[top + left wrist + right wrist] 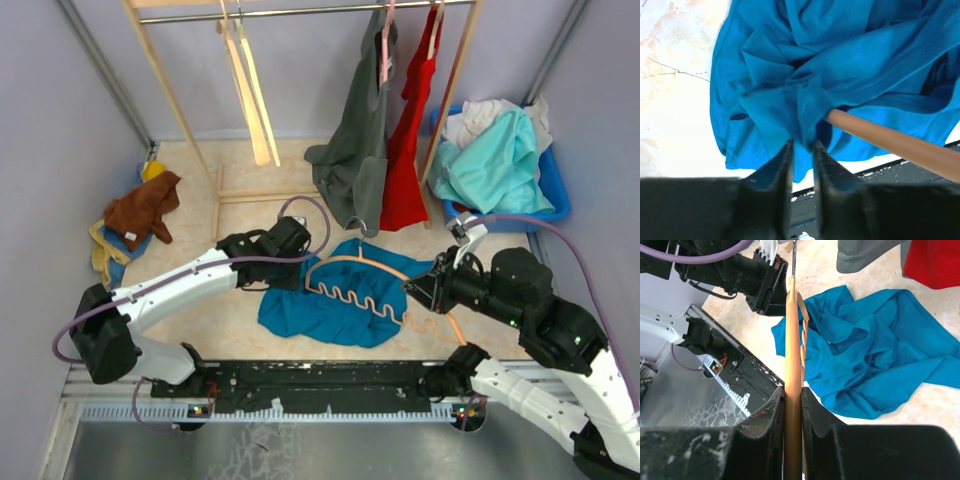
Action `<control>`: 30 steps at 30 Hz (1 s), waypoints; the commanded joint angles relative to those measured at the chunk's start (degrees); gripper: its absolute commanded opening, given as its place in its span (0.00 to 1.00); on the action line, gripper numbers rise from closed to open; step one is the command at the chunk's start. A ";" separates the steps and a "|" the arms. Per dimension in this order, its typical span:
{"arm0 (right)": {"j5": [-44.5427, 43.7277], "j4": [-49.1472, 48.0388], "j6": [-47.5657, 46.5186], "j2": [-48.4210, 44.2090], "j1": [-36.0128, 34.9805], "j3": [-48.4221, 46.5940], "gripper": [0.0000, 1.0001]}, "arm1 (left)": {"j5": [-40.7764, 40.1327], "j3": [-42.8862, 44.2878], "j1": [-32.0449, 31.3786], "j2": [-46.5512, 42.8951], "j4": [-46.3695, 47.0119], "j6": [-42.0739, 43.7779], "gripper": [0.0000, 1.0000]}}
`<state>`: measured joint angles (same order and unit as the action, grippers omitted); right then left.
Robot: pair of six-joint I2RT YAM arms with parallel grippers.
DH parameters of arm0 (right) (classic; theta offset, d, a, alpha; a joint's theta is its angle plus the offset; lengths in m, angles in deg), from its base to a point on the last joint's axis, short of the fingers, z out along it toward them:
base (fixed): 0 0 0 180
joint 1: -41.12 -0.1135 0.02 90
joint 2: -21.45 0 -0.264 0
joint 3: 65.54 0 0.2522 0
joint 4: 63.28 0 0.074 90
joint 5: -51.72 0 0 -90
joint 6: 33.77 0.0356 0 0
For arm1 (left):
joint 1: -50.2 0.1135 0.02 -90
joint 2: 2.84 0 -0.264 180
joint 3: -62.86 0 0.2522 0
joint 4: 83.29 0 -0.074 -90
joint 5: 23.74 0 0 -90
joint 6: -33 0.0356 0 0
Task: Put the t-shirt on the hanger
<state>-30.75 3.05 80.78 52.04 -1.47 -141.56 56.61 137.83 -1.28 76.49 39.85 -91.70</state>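
The teal-blue t-shirt (330,300) lies crumpled on the table's middle. It also shows in the left wrist view (840,65) and the right wrist view (875,360). The orange hanger (375,285) with its wavy bottom bar lies over the shirt, its hook near the hanging grey shirt. My right gripper (425,290) is shut on the hanger's arm (792,365). My left gripper (285,270) is slightly open at a fold of the t-shirt at its left edge (802,147), with the hanger's arm (890,142) just beside it.
A wooden rack (190,130) at the back carries cream hangers (250,90), a dark grey shirt (355,150) and a red garment (405,150). A blue bin (555,190) with an aqua garment (500,165) stands at the right. Brown and yellow clothes (140,215) lie at the left.
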 commanded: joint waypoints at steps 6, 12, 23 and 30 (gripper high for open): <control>-0.45 -6.25 -1.45 -0.58 0.40 0.30 0.00 | 0.19 0.17 -0.58 -0.25 0.07 -0.46 0.44; -0.05 -6.69 -0.91 -1.47 0.44 2.07 0.00 | -0.18 -0.45 -0.62 0.74 0.35 -0.46 0.45; 0.21 -5.48 -0.09 -2.75 0.39 2.39 0.00 | -1.85 -0.58 -0.61 5.74 2.90 0.38 0.46; 0.95 -5.97 0.66 -3.80 0.44 3.81 0.00 | -3.17 -0.82 -0.62 9.20 2.67 0.33 0.30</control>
<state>-30.99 1.20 80.52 49.50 -1.47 -137.93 54.93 137.33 -1.57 84.36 41.82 -91.70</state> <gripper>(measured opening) 0.152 0.331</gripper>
